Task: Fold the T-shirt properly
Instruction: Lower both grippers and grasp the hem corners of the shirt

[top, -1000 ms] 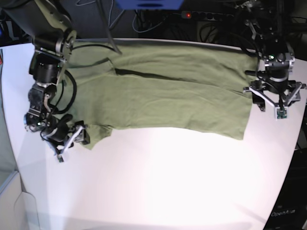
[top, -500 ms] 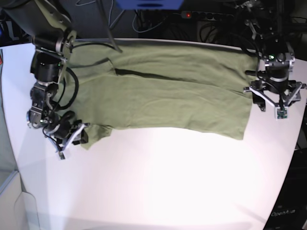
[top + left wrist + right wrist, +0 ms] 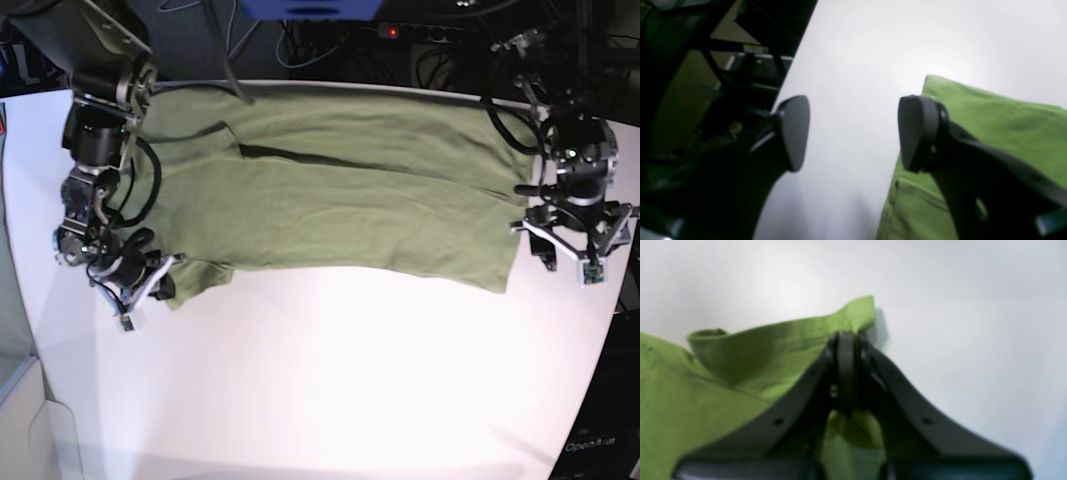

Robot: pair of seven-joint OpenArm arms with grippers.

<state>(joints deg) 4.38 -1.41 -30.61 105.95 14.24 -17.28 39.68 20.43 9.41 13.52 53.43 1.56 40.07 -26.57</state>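
**Right gripper pinching shirt edge; left gripper wide and empty**

Base view: the shirt lies spread across the upper half of the white table, folded lengthwise, one sleeve hanging toward the lower left. The right gripper sits at that sleeve, at the frame's left edge. The left gripper stands at the frame's right edge, just beside the shirt's lower right corner. Finger detail is too small to read here.

Right wrist view supplies what the base view lacks: the right gripper has its jaws pressed together on a raised fold of the shirt, with cloth peaking up above the fingertips and bunching beneath them. The picture is soft.

Left wrist view: the left gripper has its fingers spread wide, bare table between them, nothing held. The right-hand finger overlaps the shirt edge in the frame; whether it touches cannot be told.
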